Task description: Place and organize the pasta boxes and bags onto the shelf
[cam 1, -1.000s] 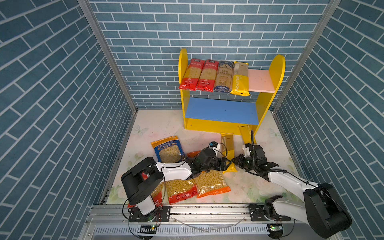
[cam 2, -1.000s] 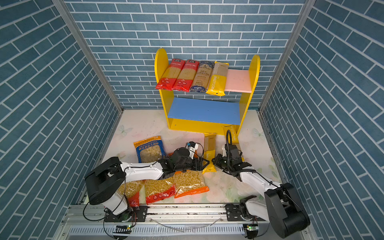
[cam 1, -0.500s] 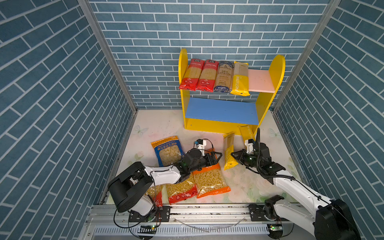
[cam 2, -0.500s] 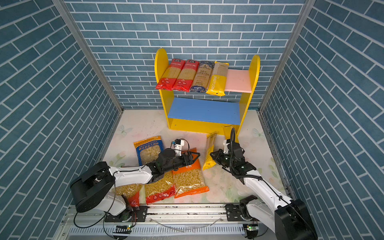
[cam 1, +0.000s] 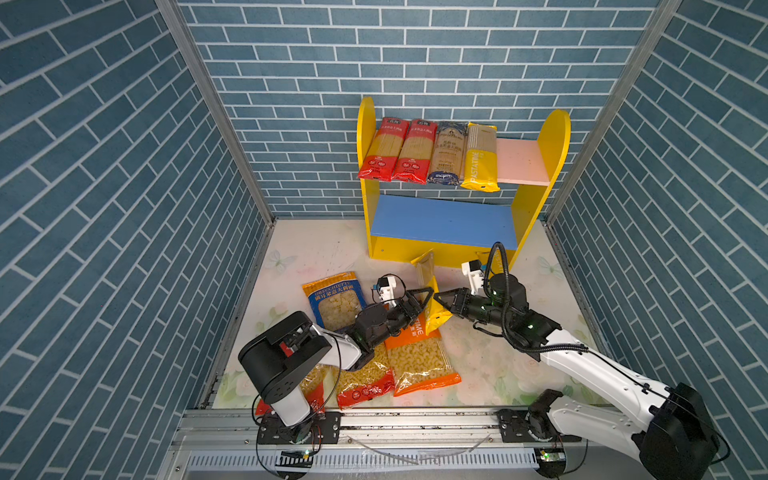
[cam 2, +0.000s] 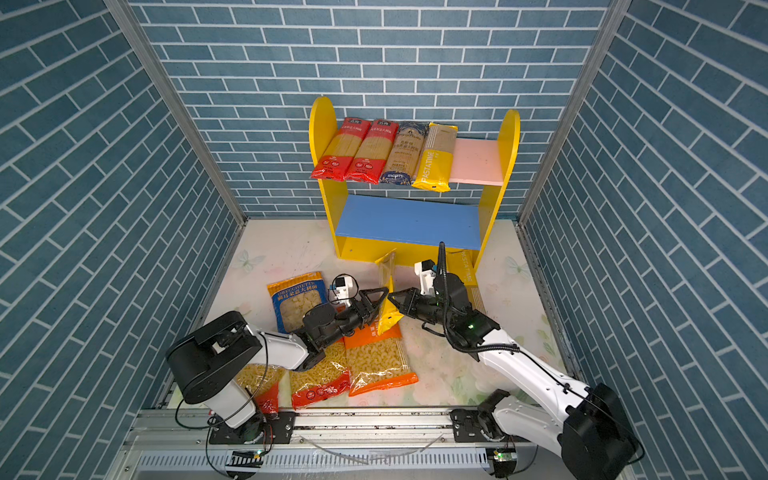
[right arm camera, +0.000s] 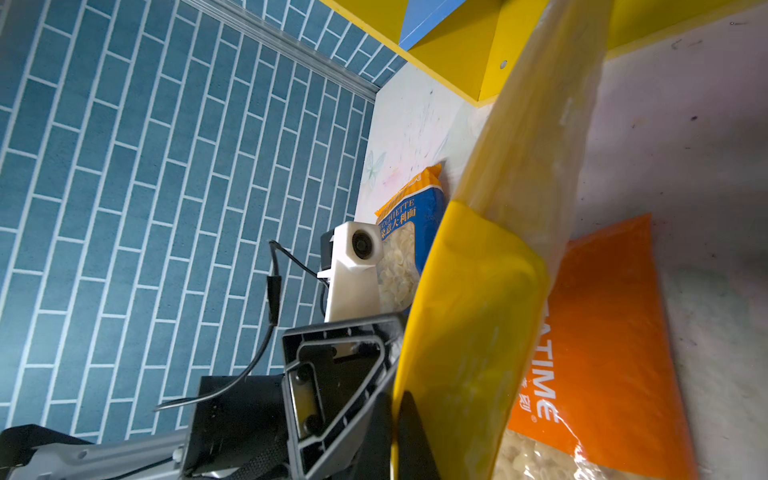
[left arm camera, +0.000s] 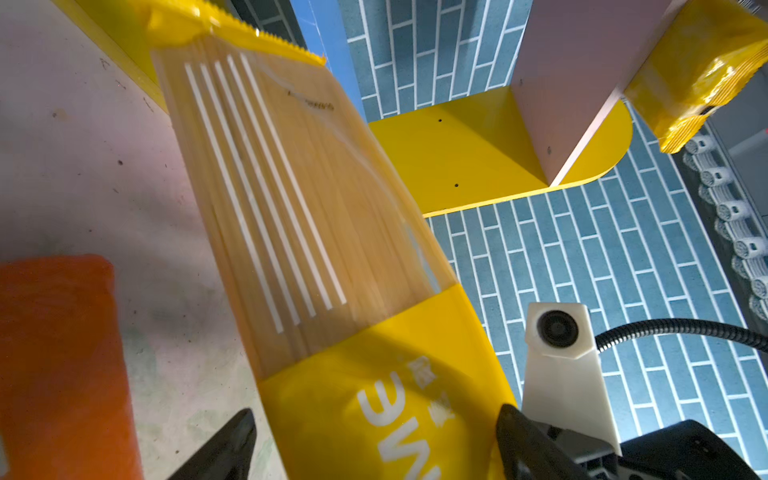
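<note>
PASTA CHANGES HANDS: The yellow spaghetti pack (cam 1: 427, 286) is pinched at its yellow end by the right pincer (cam 1: 439, 300), which is pressed together on the film. The left pincer (left arm camera: 376, 415) is spread wide, its tips flanking that same end. The pack's long axis is tilted up and away from both pincers, toward the shelf (cam 1: 548, 141) just beyond them. The right arm is judged the likelier carrier. A second ago the pack was lying flat on the desk (cam 1: 478, 357) between the arms, and the left pincer was less widely spread.
</note>
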`<state>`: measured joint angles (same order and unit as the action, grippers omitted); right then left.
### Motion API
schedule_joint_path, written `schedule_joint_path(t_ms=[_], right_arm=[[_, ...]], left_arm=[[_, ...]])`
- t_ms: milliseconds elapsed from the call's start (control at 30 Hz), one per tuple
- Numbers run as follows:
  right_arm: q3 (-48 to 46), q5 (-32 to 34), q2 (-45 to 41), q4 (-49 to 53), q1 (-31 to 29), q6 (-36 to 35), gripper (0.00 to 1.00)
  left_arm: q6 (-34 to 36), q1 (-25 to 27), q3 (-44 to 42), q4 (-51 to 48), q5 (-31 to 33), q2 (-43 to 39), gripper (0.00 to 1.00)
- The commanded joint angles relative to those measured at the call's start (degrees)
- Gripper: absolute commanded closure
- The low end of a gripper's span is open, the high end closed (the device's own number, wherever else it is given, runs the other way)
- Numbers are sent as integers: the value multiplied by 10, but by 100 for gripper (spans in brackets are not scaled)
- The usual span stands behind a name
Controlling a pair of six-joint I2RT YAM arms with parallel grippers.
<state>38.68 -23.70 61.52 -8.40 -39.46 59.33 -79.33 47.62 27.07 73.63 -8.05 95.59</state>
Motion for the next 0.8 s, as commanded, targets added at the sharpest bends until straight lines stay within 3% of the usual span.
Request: schedule_joint_path(t_ms=[0, 200, 433, 767], right_arm=[[26, -46, -15, -157, -19, 9, 100], [-45, -31, -61, -207, -21, 82, 100], [-89, -2, -113, -140, -22, 77, 100], [-134, -6, -132, -133, -22, 105, 100]], left_arm=[[-4, 4, -6, 68, 0, 7, 10], [12, -12, -6, 69, -22, 5, 11], [14, -14, 2, 69, -34, 15, 14], [36, -23, 8, 69, -50, -9, 29]])
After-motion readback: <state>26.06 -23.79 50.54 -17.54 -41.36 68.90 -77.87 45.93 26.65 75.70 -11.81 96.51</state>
